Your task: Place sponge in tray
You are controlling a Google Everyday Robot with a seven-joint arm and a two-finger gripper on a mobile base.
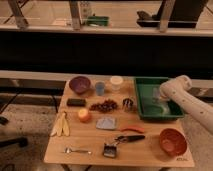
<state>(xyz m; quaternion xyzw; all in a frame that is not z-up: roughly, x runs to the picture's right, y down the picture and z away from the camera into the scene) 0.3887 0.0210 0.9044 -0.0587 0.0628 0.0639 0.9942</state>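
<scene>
The green tray [150, 114] sits at the back right of the wooden table. My white arm [187, 102] reaches in from the right, and its gripper [161, 101] hangs over the inside of the tray. A pale blurred shape lies under the gripper on the tray floor; I cannot tell if it is the sponge. A dark rectangular block [76, 102] that looks like a sponge lies at the left of the table. A flat grey-blue pad [106, 123] lies at the table's middle. Both are far from the gripper.
Purple bowl [80, 84], blue cup [100, 88] and white cup [116, 82] at the back. Grapes [104, 105], metal can [128, 104], orange [84, 115], bananas [61, 125], red chili [132, 129], brush [117, 143], spoon [76, 150] and orange bowl [172, 142] are also on the table.
</scene>
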